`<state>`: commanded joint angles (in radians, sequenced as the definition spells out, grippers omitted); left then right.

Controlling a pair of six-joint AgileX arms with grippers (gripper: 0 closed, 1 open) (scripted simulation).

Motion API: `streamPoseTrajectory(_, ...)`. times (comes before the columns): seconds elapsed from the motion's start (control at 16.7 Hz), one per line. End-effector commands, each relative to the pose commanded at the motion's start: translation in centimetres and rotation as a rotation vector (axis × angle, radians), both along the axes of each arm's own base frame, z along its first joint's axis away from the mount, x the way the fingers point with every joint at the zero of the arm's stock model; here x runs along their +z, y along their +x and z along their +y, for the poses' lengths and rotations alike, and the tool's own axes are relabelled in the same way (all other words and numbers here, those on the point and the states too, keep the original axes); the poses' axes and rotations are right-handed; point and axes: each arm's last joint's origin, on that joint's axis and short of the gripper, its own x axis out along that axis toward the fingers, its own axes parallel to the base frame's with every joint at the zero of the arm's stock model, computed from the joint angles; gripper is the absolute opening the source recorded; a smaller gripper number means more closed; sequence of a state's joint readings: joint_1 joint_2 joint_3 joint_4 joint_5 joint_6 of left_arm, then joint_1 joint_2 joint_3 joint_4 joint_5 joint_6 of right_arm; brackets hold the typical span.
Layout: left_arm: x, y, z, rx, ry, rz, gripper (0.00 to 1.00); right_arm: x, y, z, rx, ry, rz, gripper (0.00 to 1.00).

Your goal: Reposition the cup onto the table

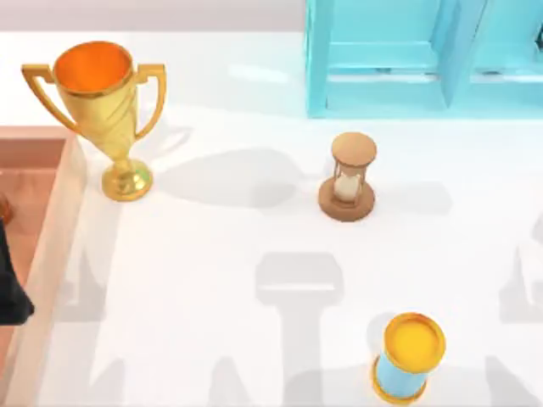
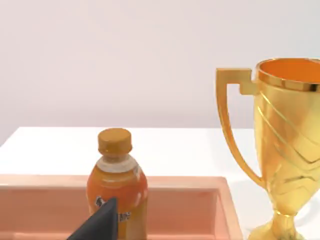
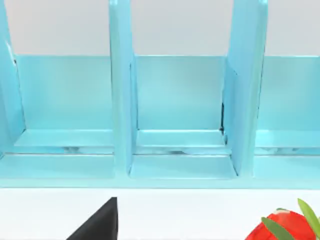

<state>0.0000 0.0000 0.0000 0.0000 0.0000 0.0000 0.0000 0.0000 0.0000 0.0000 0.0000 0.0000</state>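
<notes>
Cup not placeable yet; L arm sitting over the tray

Can't tell where the cup is lying, so its direction from either tool and its long axis are staying open. Judging by the task, it's prob. resting on the wooden tray [image 1: 53, 246] at the table's [image 1: 212, 339] left edge, w/ the left arm [image 1: 12, 292] hanging above it, so the L arm is looking nearer. Left gripper [image 2: 100, 224] is facing a glossy orange bottle [image 2: 117, 187] standing upright inside the tray's pale rim, w/ the gold two-handled trophy [image 1: 97, 106] just beyond on smooth white tabletop. Right gripper [image 3: 99, 222] is pointing at the light-blue shelf [image 3: 180, 100]. Grip state of both: can't tell.
</notes>
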Motion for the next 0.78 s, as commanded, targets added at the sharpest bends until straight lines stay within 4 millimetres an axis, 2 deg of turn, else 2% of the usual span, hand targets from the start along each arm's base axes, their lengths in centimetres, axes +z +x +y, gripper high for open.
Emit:
streamPoseTrajectory(0.24, 0.6, 0.0, 0.1, 0.009, 0.009, 0.033, 1.00, 0.0, 0.0, 0.0, 0.000, 0.000, 0.000, 1.00)
streamPoseTrajectory(0.42, 2.7, 0.2, 0.4, 0.033, 0.037, 0.154, 1.00, 0.0, 0.0, 0.0, 0.000, 0.000, 0.000, 1.00)
streamPoseTrajectory(0.6, 5.7, 1.4, 1.0, 0.059, 0.069, 0.371, 1.00, 0.0, 0.0, 0.0, 0.000, 0.000, 0.000, 1.00)
streamPoseTrajectory(0.78, 7.8, 4.3, 1.9, 0.070, 0.087, 0.693, 1.00, 0.0, 0.0, 0.0, 0.000, 0.000, 0.000, 1.00)
